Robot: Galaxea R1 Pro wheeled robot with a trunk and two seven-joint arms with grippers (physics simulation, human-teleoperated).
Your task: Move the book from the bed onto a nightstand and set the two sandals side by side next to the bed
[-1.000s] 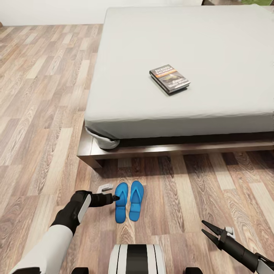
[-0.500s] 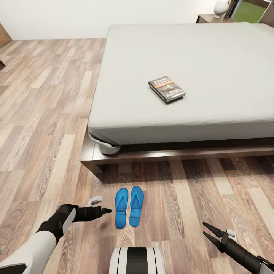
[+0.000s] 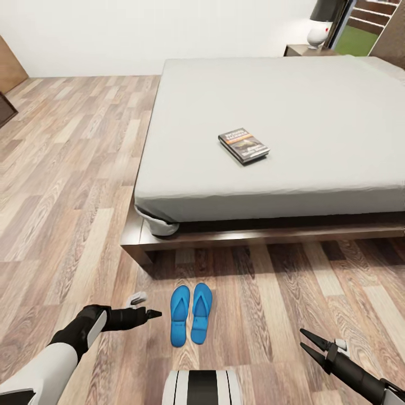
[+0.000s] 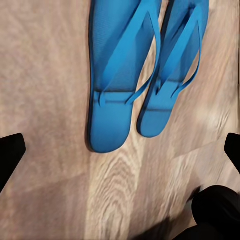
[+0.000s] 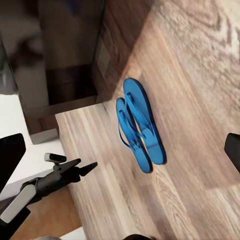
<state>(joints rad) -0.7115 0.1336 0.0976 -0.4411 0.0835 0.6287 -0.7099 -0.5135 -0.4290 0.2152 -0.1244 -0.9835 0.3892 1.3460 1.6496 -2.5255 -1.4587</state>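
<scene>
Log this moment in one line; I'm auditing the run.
sandals: paired on floor by bed | book: on bed | left end effector: empty, beside sandals | right end effector: open, empty

A wood-plank floor (image 3: 73, 169) in mixed brown and grey tones runs back to a plain white wall (image 3: 157, 34). At the far right corner stands a white lamp (image 3: 318, 34) with a dark shade, beside a green opening (image 3: 360, 42). A brown wooden panel (image 3: 8, 67) leans in at the far left edge.
</scene>
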